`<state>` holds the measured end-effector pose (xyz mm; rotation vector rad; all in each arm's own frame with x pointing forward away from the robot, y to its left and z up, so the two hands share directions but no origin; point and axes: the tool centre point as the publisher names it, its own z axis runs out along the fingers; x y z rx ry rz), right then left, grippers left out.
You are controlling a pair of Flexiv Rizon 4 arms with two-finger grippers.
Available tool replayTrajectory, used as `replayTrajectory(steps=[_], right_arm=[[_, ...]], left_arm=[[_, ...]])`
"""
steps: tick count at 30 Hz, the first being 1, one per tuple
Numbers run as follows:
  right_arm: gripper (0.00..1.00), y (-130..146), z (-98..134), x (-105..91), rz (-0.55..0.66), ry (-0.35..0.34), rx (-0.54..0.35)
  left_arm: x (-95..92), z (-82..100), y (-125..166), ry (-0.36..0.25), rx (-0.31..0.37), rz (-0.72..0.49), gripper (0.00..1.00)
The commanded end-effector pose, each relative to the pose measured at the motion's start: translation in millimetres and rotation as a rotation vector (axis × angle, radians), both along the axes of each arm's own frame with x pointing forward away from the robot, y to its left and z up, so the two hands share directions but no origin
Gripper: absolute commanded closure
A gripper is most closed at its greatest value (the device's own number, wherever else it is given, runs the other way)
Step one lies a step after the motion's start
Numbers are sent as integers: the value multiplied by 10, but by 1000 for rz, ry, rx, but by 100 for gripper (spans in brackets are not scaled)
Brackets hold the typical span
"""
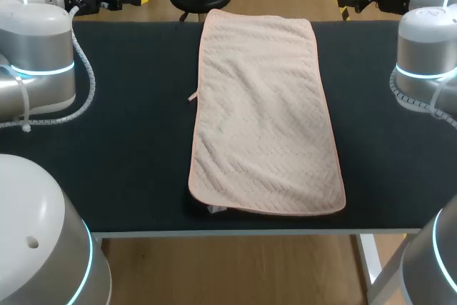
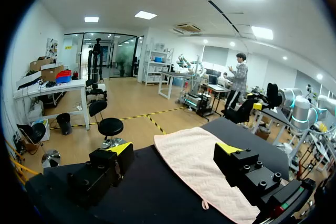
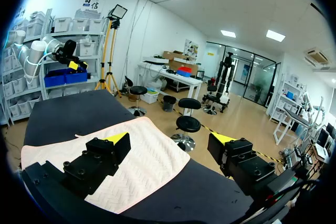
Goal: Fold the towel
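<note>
Here's the towel (image 1: 264,112), spread flat in the middle of the black table (image 1: 128,162). It runs lengthwise, its far end at the table's far edge and its near end just short of the near edge. It sits a touch askew, with the near end drifted toward my right side.

It's pale pink with a herringbone weave and a darker pink trim all round. There are soft ripples only, and no fold is in it yet. A small loop (image 1: 193,96) pokes out from the long edge on my left, and a little label (image 1: 215,209) peeks out at the near corner on that side.

Out to the sides now. The left arm (image 1: 36,55) stands at the table's left edge and the right arm (image 1: 428,55) at its right, both apart from the cloth.

The left gripper (image 2: 175,148) hangs above the table with its jaws wide and nothing gripped, the towel (image 2: 191,163) spread below and ahead. The right gripper (image 3: 169,139) is just as wide and empty, looking down along the towel (image 3: 144,169) from the other side.
</note>
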<state>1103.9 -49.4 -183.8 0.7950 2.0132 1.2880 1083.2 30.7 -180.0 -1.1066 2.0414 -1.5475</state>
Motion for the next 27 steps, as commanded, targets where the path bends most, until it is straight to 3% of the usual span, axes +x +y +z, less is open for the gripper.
replayTrajectory(steps=[1, 10, 12, 13, 15, 18, 22, 23, 24, 26, 27], right_arm=[[0, -2, -4, 4, 1, -1, 1], [0, -2, -4, 4, 1, -1, 1], [0, -2, -4, 4, 1, -1, 1], [0, 16, -16, 5, 14, 14, -52], [0, 54, -51, 19, 58, 67, -135], [0, 147, -84, 18, 170, 112, -428], [0, 255, -98, -17, 344, 163, -818], [0, 272, -88, -31, 359, 138, -954], [0, 292, -76, -50, 407, 134, -1055], [0, 317, -44, -81, 448, 103, -1205], [0, 312, -22, -93, 478, 94, -1229]], left_arm=[[-3, -13, -4, -4, -1, 3, 0], [-3, -13, -4, -4, -1, 3, 0], [6, -21, -51, 0, 69, -63, 0], [12, -30, -85, 13, 96, -118, 0], [11, -49, -171, 25, 212, -235, 0], [-33, -112, -293, 66, 376, -429, 0], [-182, -191, -457, 96, 652, -721, 0], [-243, -222, -508, 96, 789, -804, 0], [-293, -251, -538, 97, 874, -853, 0], [-381, -297, -578, 105, 984, -945, 0], [-427, -296, -593, 104, 1003, -982, 0]])
